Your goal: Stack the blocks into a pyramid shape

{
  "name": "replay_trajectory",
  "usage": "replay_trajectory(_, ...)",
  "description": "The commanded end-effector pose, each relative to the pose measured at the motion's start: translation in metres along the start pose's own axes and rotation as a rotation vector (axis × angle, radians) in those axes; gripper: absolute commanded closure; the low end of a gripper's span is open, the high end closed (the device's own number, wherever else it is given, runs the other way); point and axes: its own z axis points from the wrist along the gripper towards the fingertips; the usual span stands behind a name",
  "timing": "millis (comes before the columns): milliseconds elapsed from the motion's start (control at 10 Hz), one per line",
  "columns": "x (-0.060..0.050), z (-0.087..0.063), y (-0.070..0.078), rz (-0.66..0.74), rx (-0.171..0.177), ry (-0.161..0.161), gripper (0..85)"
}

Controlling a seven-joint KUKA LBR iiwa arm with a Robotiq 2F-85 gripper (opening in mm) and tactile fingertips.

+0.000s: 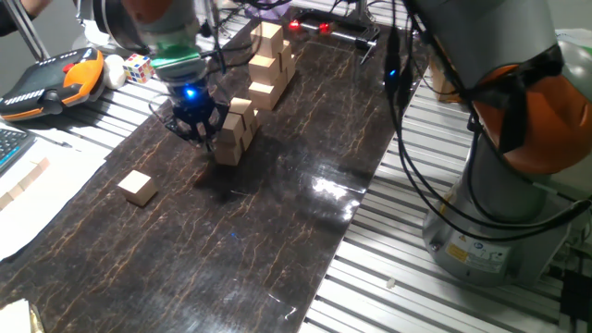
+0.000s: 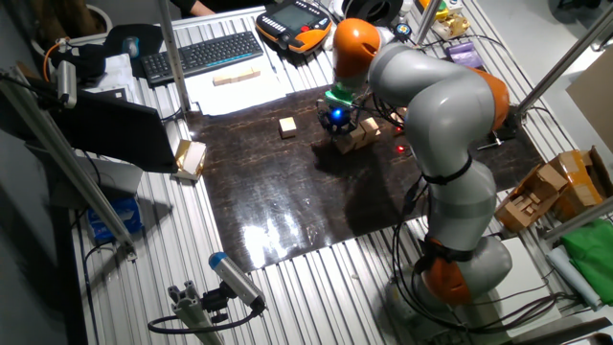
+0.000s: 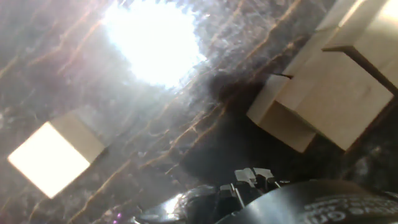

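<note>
Taking the pyramid (image 1: pixel 235 131) as my landmark: left of it and nearer the front edge of the dark mat (image 1: pixel 277 250), 1 loose block (image 1: pixel 139 188) lies well apart. My gripper (image 1: pixel 198 123) hangs just beside the pyramid's left face; my jaws are shut. Behind the pyramid rises a taller tower (image 1: pixel 269 65).

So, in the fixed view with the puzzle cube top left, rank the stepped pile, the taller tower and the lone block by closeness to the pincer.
1. Stepped pile, right beside the pincer.
2. Lone block, nearer the camera, to its left.
3. Taller tower, behind the pile.
</note>
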Motion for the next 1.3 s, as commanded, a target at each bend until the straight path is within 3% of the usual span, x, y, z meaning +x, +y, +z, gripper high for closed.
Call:
replay_trajectory(0, 0.0, -0.001, 0.0, -1.049, 0.147, -0.033, 84.3)
replay_trajectory(200, 0.0, -0.001, 0.0, -1.057, 0.106, -0.036, 84.3)
replay_trajectory(400, 0.0, -0.001, 0.0, -1.048, 0.09, -0.019, 84.3)
replay_trajectory(600, 0.0, -0.001, 0.0, -0.968, 0.069, 0.018, 83.7)
replay_trajectory(700, 0.0, -0.001, 0.0, -0.93, 0.052, 0.024, 80.0)
replay_trajectory(800, 0.005, -0.008, 0.023, -0.861, 0.073, 0.066, 69.7)
replay_trajectory(900, 0.01, -0.014, 0.042, -0.83, 0.094, 0.07, 54.3)
replay_trajectory(1100, 0.014, -0.023, 0.07, -0.769, 0.114, 0.067, 35.0)
replay_trajectory(1200, 0.015, -0.022, 0.076, -0.766, 0.106, 0.042, 33.0)
